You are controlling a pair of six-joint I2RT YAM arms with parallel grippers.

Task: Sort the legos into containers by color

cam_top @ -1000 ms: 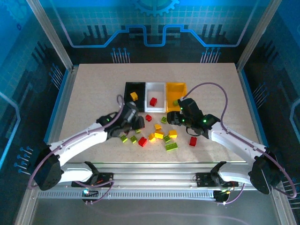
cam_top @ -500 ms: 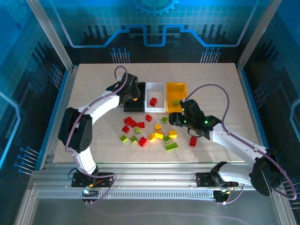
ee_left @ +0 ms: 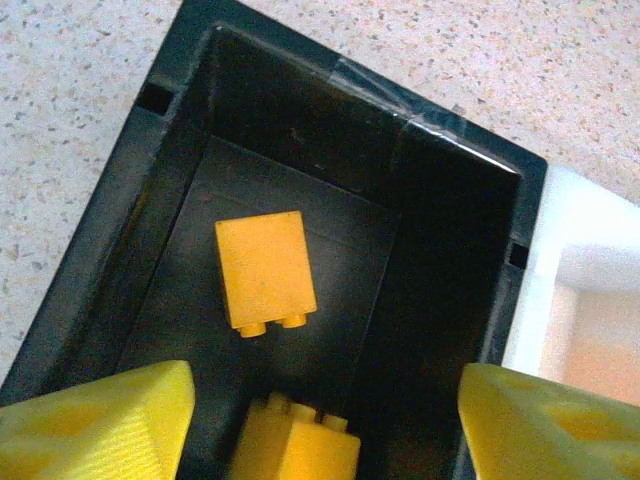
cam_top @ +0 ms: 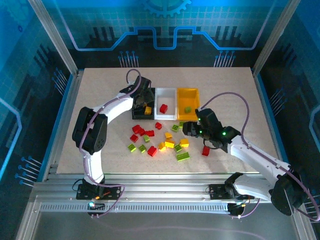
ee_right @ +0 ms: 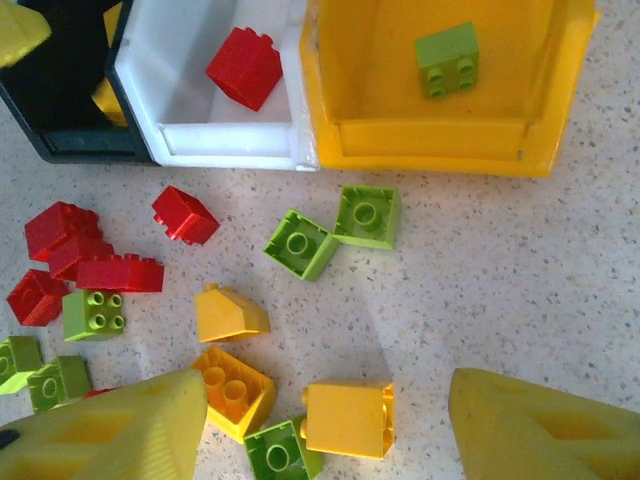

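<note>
Jaws — left gripper's [ee_left: 320, 428] — gape over black bin [ee_left: 292, 108].

the black bin [ee_left: 160, 160], white bin [cam_top: 166, 90] and yellow bin [cam_top: 192, 97] stand wall to wall, no gap between them. the left gripper [ee_left: 322, 425] hangs spread over the black bin's mouth, two yellow legos [ee_left: 265, 272] on its floor. loose legos [cam_top: 169, 144] crowd the table [cam_top: 225, 90] in front, under the spread right gripper [ee_right: 325, 430]. behind the bins and right of the yellow one, the table lies bare.
</note>
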